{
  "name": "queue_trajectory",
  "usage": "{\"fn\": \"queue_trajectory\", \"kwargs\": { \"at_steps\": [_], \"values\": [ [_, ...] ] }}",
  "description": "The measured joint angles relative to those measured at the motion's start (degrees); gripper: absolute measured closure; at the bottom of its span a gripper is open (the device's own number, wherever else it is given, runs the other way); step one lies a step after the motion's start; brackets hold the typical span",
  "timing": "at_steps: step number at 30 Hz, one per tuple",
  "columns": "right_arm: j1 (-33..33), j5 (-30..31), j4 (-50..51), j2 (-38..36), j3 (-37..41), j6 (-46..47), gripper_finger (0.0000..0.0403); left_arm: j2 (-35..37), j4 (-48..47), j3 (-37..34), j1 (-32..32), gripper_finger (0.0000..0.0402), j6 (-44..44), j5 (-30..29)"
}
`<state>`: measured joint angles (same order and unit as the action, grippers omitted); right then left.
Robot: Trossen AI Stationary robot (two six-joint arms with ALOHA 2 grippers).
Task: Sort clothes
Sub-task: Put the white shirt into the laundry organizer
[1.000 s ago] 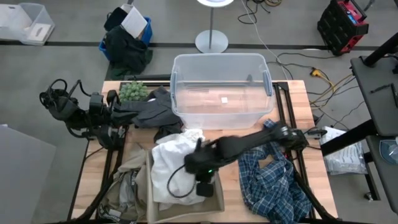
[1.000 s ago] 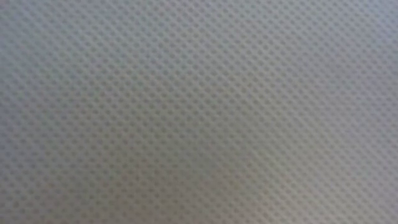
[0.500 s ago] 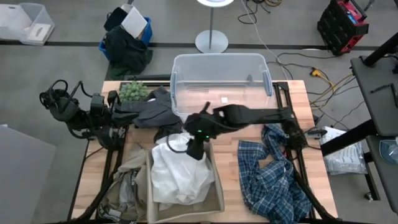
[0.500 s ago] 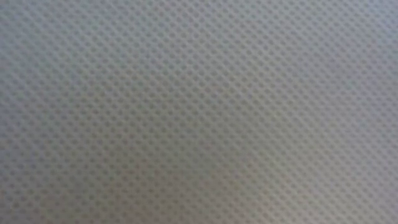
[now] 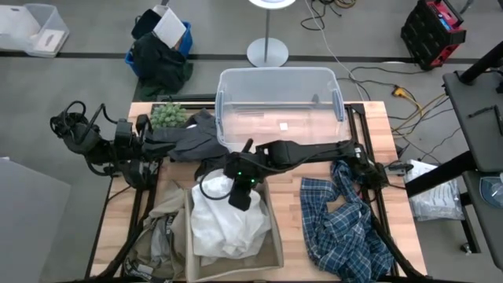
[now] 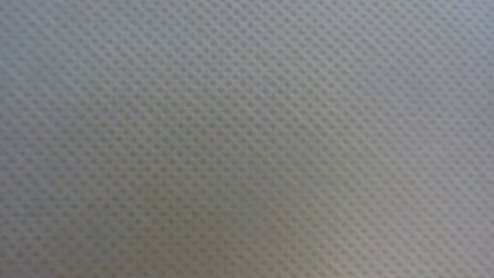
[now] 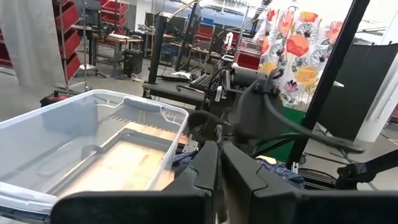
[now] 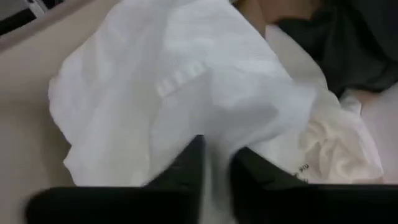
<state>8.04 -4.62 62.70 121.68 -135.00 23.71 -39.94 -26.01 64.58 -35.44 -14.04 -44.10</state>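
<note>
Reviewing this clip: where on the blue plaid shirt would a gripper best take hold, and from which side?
Probably the bunched, raised ridge at the far end of the blue plaid shirt, coming straight down from above. There the fabric stands up in a fold, while the rest spreads flatter on the table. The right gripper is over the white shirt.

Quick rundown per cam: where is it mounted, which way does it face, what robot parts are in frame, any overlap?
High: overhead, straight down on the table; both arms, right pincer over the white shirt.
Low: blocked by grey mesh; no robot parts visible.
Left wrist: looks past the left pincer at the clear bin, right arm behind.
Right wrist: down past its own fingers onto the white shirt.
Shared: high and right wrist both show the white shirt; high and left wrist, the clear bin.
</note>
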Motion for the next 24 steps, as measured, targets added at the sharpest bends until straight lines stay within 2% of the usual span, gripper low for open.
{"fn": "queue_trajectory", "kwargs": {
  "at_steps": [5, 10, 12, 16, 21, 24],
  "values": [
    [1.32, -0.80, -4.24, -1.30, 0.00, -0.12, 0.0392, 0.00, -0.01, 0.00, 0.02, 0.0400, 0.02, -0.26],
    [5.61, -8.77, -6.72, -2.57, -0.06, -2.06, 0.0394, -0.04, -0.01, 0.00, 0.01, 0.0400, 0.02, -0.35],
    [7.97, -9.19, -4.97, -2.27, 0.36, -3.19, 0.0394, -0.16, -0.04, 0.00, 0.00, 0.0400, 0.02, -0.35],
    [10.79, -3.99, -5.04, 1.48, 1.60, -3.77, 0.0394, -0.61, -0.35, 0.00, 0.02, 0.0400, 0.03, -0.37],
    [10.93, 6.36, -6.41, 8.19, 1.79, -6.36, 0.0394, -1.75, -0.34, -0.15, 0.02, 0.0400, 0.03, -0.44],
    [10.81, 7.07, -5.71, 11.72, 1.79, -6.78, 0.0394, -2.77, -0.35, -0.15, 0.00, 0.0400, -0.06, -0.42]
  ]
}}
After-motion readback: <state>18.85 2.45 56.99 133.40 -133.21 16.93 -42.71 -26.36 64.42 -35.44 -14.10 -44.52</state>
